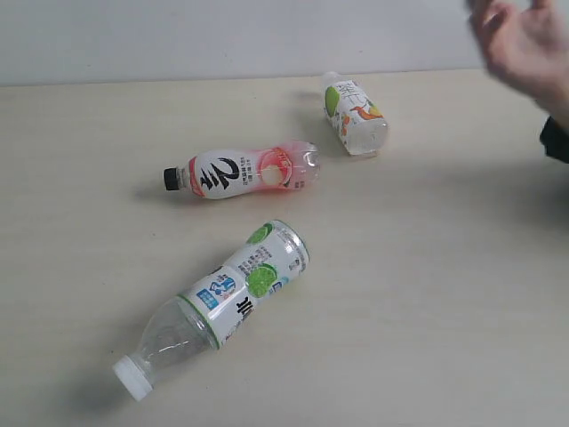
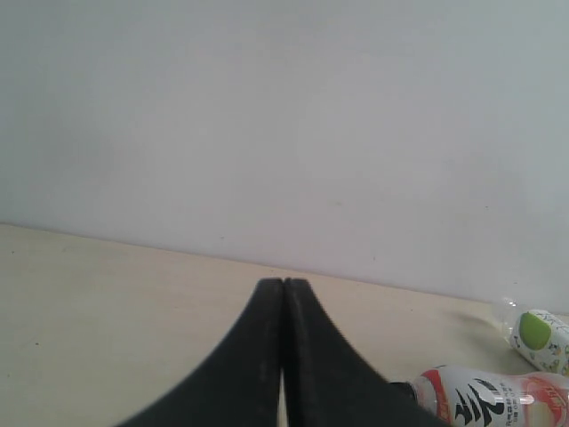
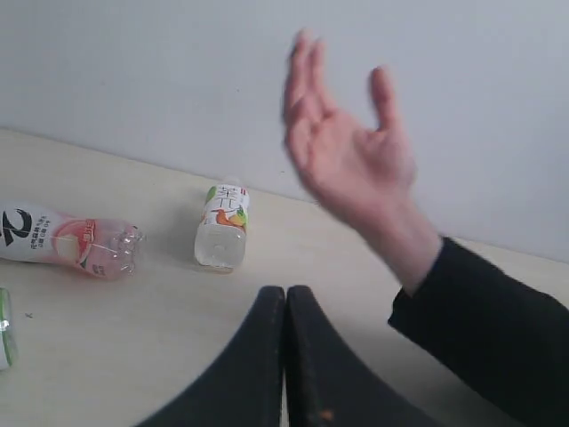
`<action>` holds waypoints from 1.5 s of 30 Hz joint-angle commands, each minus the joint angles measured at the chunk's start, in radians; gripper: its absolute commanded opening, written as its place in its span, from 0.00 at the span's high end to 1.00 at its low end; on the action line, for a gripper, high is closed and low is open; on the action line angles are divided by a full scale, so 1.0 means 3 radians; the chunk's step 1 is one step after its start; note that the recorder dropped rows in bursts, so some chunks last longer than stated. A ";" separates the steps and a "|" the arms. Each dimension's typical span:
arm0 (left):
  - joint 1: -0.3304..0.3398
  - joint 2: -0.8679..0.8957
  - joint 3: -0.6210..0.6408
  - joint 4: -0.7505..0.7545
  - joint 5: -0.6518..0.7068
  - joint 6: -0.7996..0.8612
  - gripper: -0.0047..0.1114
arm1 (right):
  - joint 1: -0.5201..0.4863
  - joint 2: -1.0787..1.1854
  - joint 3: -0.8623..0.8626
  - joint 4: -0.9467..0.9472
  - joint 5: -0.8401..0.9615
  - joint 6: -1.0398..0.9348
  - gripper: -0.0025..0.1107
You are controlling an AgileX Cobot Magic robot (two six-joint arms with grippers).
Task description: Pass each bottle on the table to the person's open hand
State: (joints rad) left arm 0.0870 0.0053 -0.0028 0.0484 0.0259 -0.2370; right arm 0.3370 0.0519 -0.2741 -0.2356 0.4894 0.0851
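Three bottles lie on the table (image 1: 427,267): the pink-white bottle with a black cap (image 1: 242,172) in the middle, the green-lime white-capped bottle (image 1: 218,305) nearer the front, and the green-orange bottle (image 1: 354,113) at the back. The blue-white bottle is out of view. The person's open hand (image 1: 524,40) hovers blurred at the back right, on a black sleeve. My left gripper (image 2: 283,283) is shut and empty; the pink-white bottle (image 2: 493,398) lies beside it. My right gripper (image 3: 285,291) is shut and empty, below the hand (image 3: 351,160) and short of the green-orange bottle (image 3: 222,227).
A pale grey wall (image 1: 222,36) runs behind the table's far edge. The black sleeve (image 3: 498,329) reaches in close to my right gripper. Neither arm shows in the exterior view.
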 commanded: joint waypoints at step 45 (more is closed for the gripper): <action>0.0007 -0.0018 0.0009 -0.0002 -0.0020 -0.0020 0.95 | 0.0003 0.4507 -0.2640 0.2822 0.0995 -0.1839 0.98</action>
State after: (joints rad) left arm 0.0870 0.0053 -0.0028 0.0484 0.0259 -0.2370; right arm 0.3370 1.3566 -1.0133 0.6260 0.8356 -0.4979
